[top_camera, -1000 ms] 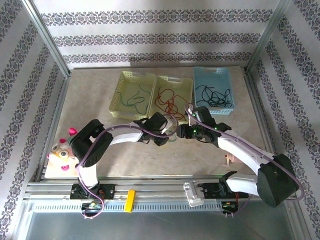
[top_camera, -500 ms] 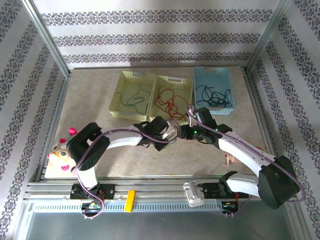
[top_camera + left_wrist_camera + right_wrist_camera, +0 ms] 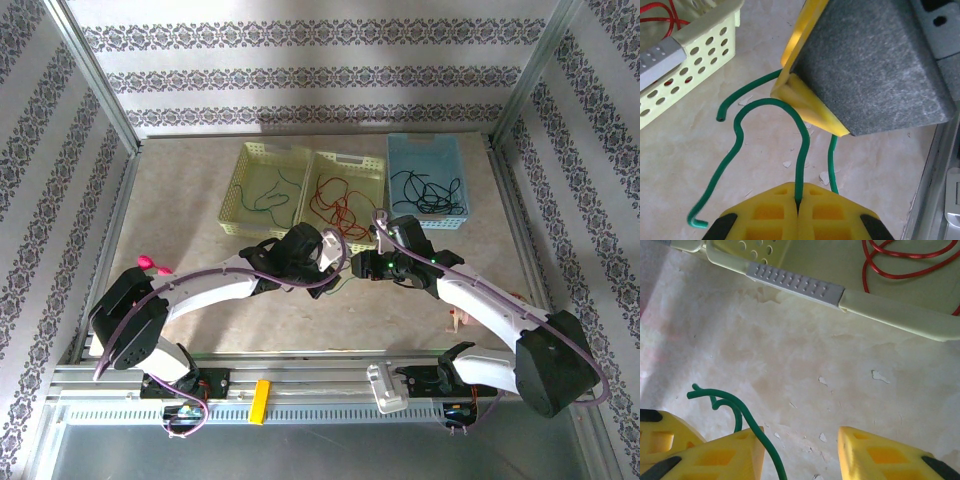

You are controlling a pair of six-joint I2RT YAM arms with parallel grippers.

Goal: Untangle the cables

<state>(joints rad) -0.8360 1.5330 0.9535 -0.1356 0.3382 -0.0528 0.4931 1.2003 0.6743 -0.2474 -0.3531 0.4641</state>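
Looking down from above, three baskets stand in a row at the far side of the table (image 3: 190, 200). The left basket (image 3: 232, 205) holds a loose green cable (image 3: 268, 192), the middle basket (image 3: 350, 156) a tangle of red cable (image 3: 338, 208), and the blue basket (image 3: 425, 150) a black cable (image 3: 425, 190). Just in front of the middle basket the left gripper (image 3: 338, 262) and right gripper (image 3: 360, 265) face each other, tips nearly meeting. From up here I cannot make out any wire between them.

From the left wrist, the left gripper (image 3: 798, 200) has its yellow tips pressed together, pinching another green cable (image 3: 803, 165) held up above the table. From the pinch it runs straight away from the gripper, arches over to the left, then slants back down to a small hook at lower left. A second strand passes beneath a grey-padded finger (image 3: 865, 65) of the right gripper. A corner of the middle basket (image 3: 695, 55) shows at upper left, red cable (image 3: 660, 10) inside.

From the right wrist, the right gripper (image 3: 800, 440) has its tips partly open. The green cable (image 3: 742, 415) rises beside the left-hand tip, unpinched, and curls off to the left. Beyond it runs the middle basket's rim (image 3: 795, 285), with red cable (image 3: 900, 275) in it.
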